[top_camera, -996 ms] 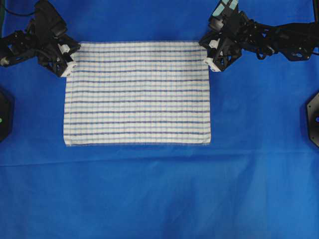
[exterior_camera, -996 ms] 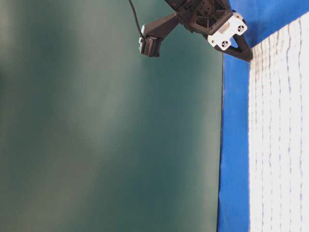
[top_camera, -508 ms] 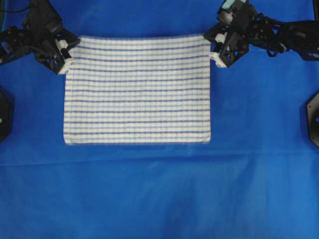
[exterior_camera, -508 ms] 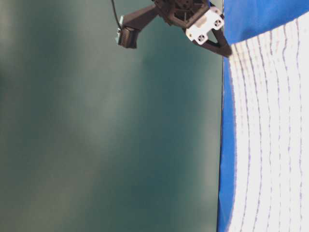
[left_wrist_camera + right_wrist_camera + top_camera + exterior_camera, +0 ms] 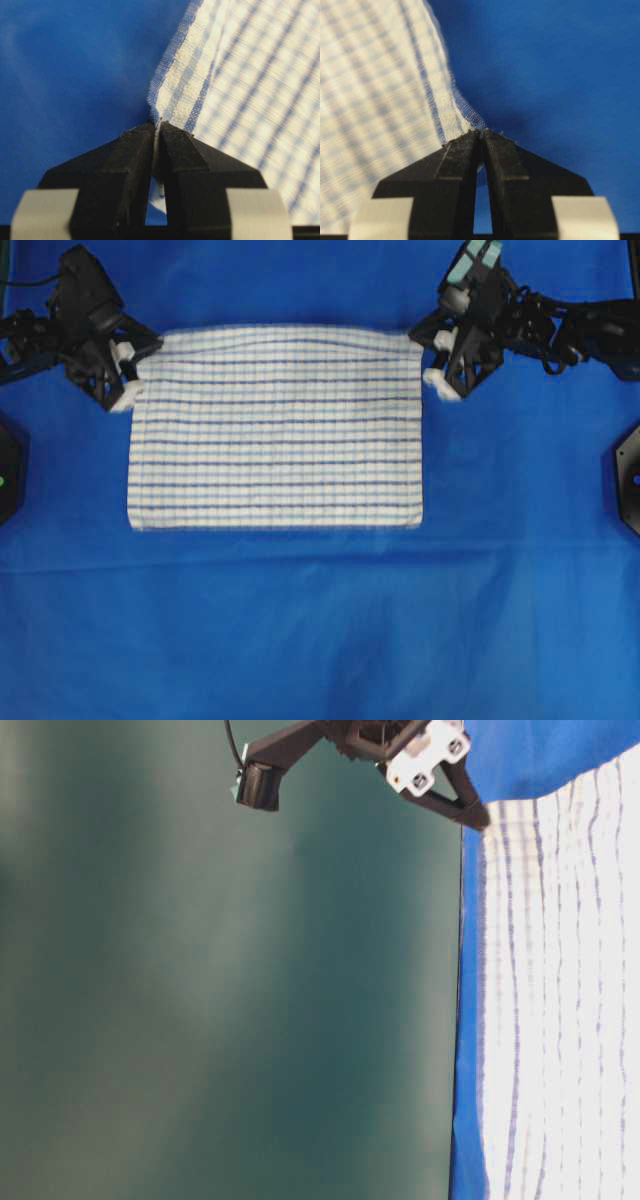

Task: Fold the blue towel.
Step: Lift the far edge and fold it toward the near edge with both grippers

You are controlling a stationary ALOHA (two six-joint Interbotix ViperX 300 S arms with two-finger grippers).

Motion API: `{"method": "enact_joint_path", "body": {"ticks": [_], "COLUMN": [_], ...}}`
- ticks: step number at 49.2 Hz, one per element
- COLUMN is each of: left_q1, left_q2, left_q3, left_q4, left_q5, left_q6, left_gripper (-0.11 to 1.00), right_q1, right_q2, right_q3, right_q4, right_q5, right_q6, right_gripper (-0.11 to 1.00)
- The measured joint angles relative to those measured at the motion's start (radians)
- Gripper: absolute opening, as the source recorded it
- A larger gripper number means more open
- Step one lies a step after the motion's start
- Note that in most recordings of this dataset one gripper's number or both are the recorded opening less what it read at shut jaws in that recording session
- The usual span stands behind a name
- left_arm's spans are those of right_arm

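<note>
Blue towel (image 5: 275, 430) is pinched at its twelve-o'clock corners by left gripper (image 5: 128, 380) and right gripper (image 5: 432, 362), stretching toward six.

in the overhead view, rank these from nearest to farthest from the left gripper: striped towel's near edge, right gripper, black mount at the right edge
1. The striped towel's near edge, below and right of the left gripper.
2. The right gripper, across the towel at its other top corner.
3. The black mount at the right edge, beyond the right gripper, farthest.
</note>
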Motion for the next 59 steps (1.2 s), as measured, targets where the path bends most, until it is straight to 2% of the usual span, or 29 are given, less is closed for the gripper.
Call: {"method": "enact_joint_path", "body": {"ticks": [11,18,33,43,59], "left_q1": [-0.155,-0.284,-0.433,-0.494,-0.545], "left_q2": [-0.104,-0.186,-0.325,-0.396,-0.371], "left_q3": [0.051,0.078,0.133,0.152,0.152], "left_q4": [0.000,0.000,0.000,0.000,0.000], "left_q5": [0.023,0.063,0.190,0.209,0.195], "left_q6": [-0.048,-0.107,-0.229,-0.239,-0.241], "left_gripper": [0.02,0.02,0.02,0.02,0.02], "right_q1": [0.140,0.236,0.413,0.448,0.476], "right_q2": [-0.081,-0.123,-0.133,-0.133,-0.133], "right_q3": [0.058,0.087,0.104,0.107,0.107], "right_q4": [0.003,0.003,0.003,0.003,0.005], "right_q5": [0.006,0.005,0.040,0.074,0.075], "right_q6": [0.071,0.117,0.189,0.236,0.236], "right_gripper": [0.06,0.06,0.06,0.06,0.06]}}
